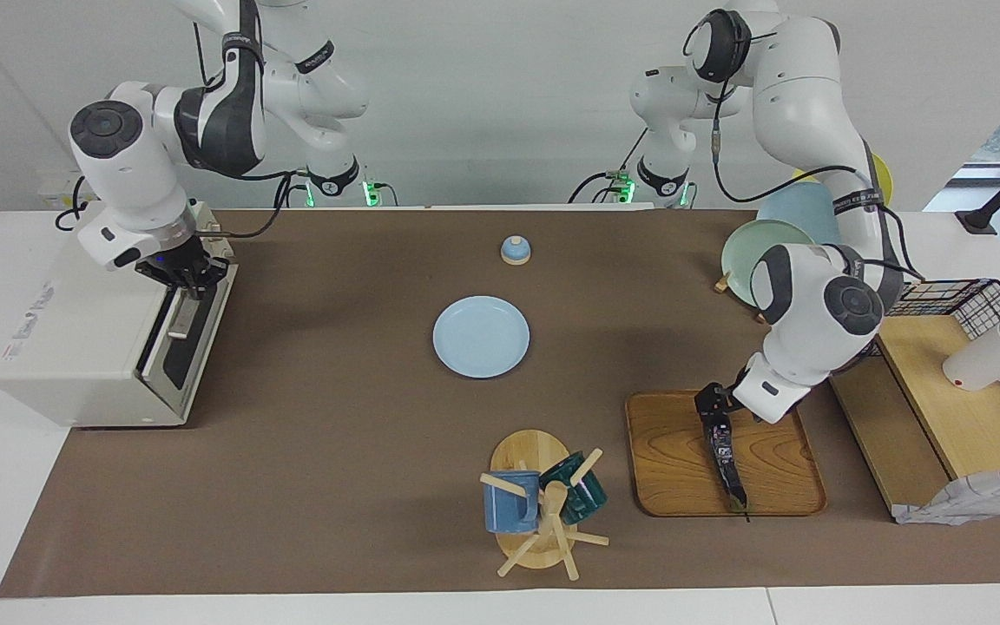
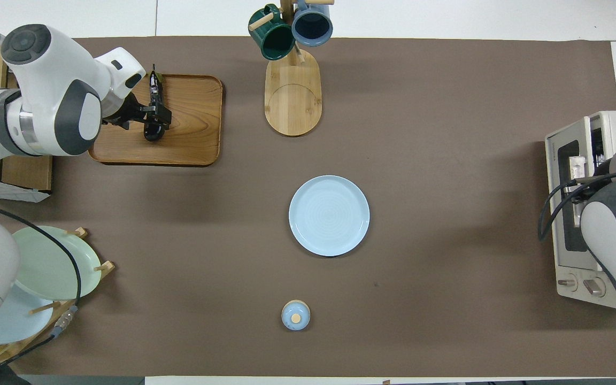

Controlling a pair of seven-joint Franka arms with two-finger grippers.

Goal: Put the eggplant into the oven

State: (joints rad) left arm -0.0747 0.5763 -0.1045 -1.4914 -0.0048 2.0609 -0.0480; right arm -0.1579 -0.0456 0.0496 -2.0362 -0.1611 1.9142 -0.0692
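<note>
- Right gripper (image 1: 189,279), fingertips pressed together, sits at the metal bar handle (image 1: 179,314) of the boxy cream-white toaster oven (image 1: 83,347) at the right arm's end of the table; its dark glass door (image 1: 180,343) stands slightly ajar at the top.
- Small round blue bell with a wooden knob (image 1: 515,250) stands nearest the robots (mid-table).
- Pale blue round plate (image 1: 481,336) lies flat, farther out than the bell.
- Left gripper (image 1: 712,408), jaws spread wide, is down at the thick end of the slim, glossy dark purple eggplant (image 1: 728,469); whether the fingers touch it cannot be told.
- That eggplant lies on the rectangular wooden tray (image 1: 674,460) toward the left arm's end, stem tip pointing away from the robots.
- Wooden mug tree (image 1: 543,512) with a blue mug (image 1: 510,502) and a dark green mug (image 1: 576,489) stands beside the tray.
</note>
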